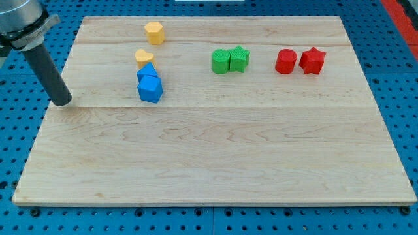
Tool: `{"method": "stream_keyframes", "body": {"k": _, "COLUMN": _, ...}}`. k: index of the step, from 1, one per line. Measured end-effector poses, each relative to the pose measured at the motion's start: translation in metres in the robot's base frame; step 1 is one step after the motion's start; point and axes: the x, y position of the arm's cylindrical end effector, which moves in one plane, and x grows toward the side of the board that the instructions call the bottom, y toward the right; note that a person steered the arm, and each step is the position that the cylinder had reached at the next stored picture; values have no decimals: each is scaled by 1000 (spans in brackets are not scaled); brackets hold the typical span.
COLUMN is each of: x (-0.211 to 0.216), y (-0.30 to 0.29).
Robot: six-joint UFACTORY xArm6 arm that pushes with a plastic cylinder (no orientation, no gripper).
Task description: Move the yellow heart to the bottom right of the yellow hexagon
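Approach step, by the look of it; no contact yet. Rod tip [62,102] sits at the left of the frame on the wooden worktop [215,163], well apart from every block. No pincer on this arm, so no grasp state to report.

Yellow heart [144,56] lies directly below the yellow hexagon [153,32], slightly left of it, touching the blue blocks [149,83] beneath. Green pair [230,61] and red pair [300,61] stand off to the right.

Next move likely calls for reaching the heart's left side and pushing rightward without dragging the blue blocks along.
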Motion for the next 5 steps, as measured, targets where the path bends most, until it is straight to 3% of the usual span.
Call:
{"method": "stream_keyframes", "body": {"k": 1, "x": -40, "y": 1}}
{"method": "stream_keyframes", "body": {"k": 3, "x": -54, "y": 102}}
{"method": "stream_keyframes", "body": {"k": 5, "x": -122, "y": 130}}
